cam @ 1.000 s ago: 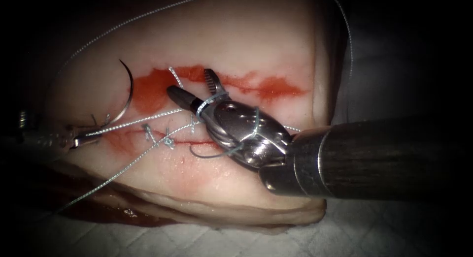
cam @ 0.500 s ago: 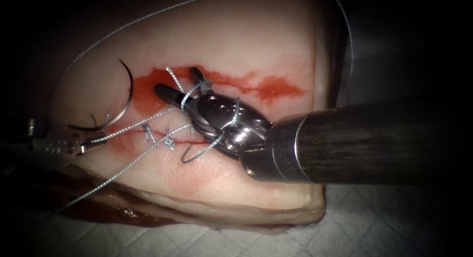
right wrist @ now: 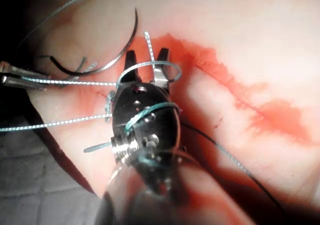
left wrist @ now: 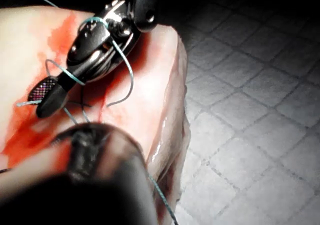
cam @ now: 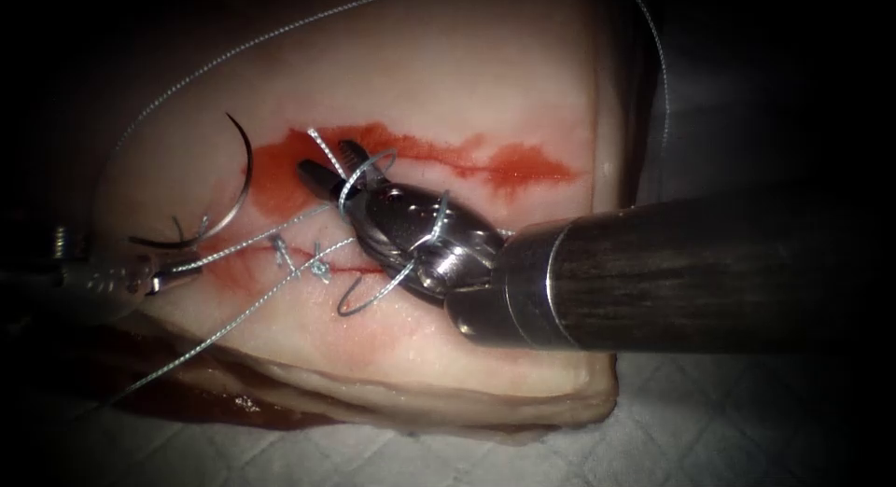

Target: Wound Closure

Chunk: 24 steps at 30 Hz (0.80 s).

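Left tool (cam: 159,277) is pinching the thread (cam: 243,247) at frame left. Right tool (cam: 331,165), thread looped around it, is spreading its jaws at a thread end (cam: 317,144). Needle (cam: 238,184) is lying free on tissue (cam: 467,67), upper left. Advice: keep loops on while gripping that end.

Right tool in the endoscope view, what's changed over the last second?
The right tool, fingers open with thread looped around it, slid left toward a short thread end. The left tool stayed shut on thread; the needle lay unmoved on the tissue.
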Tool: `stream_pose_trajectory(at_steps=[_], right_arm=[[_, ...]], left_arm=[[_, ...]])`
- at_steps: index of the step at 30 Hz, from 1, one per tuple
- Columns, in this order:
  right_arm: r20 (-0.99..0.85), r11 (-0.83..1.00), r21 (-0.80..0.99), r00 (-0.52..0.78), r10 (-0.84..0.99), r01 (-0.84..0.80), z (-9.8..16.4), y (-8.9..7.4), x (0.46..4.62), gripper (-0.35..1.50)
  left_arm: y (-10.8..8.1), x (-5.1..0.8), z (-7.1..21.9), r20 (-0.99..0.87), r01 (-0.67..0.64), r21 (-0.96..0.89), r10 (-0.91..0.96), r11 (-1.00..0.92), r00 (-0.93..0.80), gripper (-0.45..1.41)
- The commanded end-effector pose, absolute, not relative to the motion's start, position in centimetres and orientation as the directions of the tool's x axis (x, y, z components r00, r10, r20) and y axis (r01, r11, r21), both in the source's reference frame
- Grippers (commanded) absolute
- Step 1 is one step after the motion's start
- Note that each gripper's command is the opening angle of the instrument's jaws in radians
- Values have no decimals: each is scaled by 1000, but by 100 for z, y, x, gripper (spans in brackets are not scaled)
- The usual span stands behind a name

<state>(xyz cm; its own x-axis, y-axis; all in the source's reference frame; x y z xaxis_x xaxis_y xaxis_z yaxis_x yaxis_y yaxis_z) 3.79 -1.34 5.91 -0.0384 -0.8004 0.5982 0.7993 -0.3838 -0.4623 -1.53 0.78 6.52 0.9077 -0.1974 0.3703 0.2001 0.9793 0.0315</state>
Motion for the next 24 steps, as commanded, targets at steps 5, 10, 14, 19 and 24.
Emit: stream_pose_trajectory(at_steps=[5, 10, 14, 19, 24], right_arm=[[562, -393, -452, -86, -823, 801, 584, -133, 387, -35], [593, -397, -448, -66, -802, 801, 583, -134, 387, -35], [607, -381, -436, -46, -793, 815, 577, -128, 383, -35], [586, -361, -455, -31, -810, 814, 571, -122, 372, -35], [616, -359, -470, 8, -788, 806, 570, -119, 373, -35]], left_arm=[[78, -158, 657, 371, 199, 31, -196, 980, 908, -45], [77, -158, 656, 371, 199, 31, -196, 979, 908, -45], [82, -157, 656, 371, 193, 32, -191, 981, 909, -45], [106, -147, 662, 328, 265, 23, -257, 964, 909, -45], [125, -146, 685, 300, 316, 11, -304, 949, 904, -45]])
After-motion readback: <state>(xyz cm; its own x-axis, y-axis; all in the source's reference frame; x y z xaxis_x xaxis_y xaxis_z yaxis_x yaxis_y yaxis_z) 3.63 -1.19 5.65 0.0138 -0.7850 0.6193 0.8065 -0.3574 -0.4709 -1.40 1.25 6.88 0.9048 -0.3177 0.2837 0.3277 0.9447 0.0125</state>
